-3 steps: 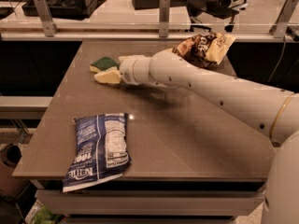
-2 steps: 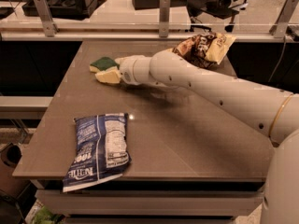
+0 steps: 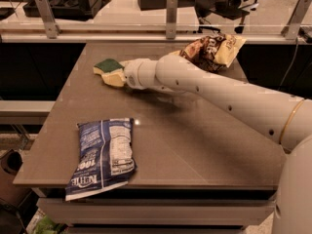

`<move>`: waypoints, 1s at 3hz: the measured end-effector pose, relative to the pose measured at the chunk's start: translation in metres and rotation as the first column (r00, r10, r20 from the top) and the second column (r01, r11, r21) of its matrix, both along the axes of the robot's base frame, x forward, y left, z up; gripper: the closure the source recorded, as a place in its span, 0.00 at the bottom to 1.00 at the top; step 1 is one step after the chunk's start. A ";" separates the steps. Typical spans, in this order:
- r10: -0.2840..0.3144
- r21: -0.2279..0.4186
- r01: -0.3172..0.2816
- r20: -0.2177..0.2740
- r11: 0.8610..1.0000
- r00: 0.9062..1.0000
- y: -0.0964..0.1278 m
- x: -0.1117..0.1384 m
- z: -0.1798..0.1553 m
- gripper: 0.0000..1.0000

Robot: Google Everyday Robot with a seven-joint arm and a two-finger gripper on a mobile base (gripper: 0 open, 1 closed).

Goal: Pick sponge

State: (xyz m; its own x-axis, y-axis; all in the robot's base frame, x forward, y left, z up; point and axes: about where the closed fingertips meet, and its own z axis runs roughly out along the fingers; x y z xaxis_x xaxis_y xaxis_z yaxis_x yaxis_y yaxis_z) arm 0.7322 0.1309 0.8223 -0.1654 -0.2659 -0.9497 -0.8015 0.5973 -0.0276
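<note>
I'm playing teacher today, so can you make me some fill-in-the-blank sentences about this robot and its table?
1. The gripper is closed on the sponge, whose top is dark ____.
2. The bag nearest the front edge of the table is ____.
3. Counting the brown bag at the back, the table holds ____ bags.
Missing words: green, blue, two.

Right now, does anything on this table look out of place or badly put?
Yes: the blue snack bag lies askew, its lower end hanging over the front edge of the table. The claw is at the sponge, far left. Nothing looks spilled.
</note>
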 end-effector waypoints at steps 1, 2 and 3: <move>0.000 0.000 0.000 0.000 1.000 1.000 0.000 0.000 0.000 1.00; 0.008 -0.006 -0.008 0.006 1.000 1.000 -0.008 0.000 0.015 1.00; -0.027 -0.018 0.028 0.021 0.999 0.999 -0.025 0.001 0.032 1.00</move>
State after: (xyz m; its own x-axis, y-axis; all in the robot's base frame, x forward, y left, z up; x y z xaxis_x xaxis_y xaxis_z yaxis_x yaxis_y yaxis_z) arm 0.7330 0.1059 0.8539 -0.1533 -0.2787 -0.9481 -0.7841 0.6182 -0.0550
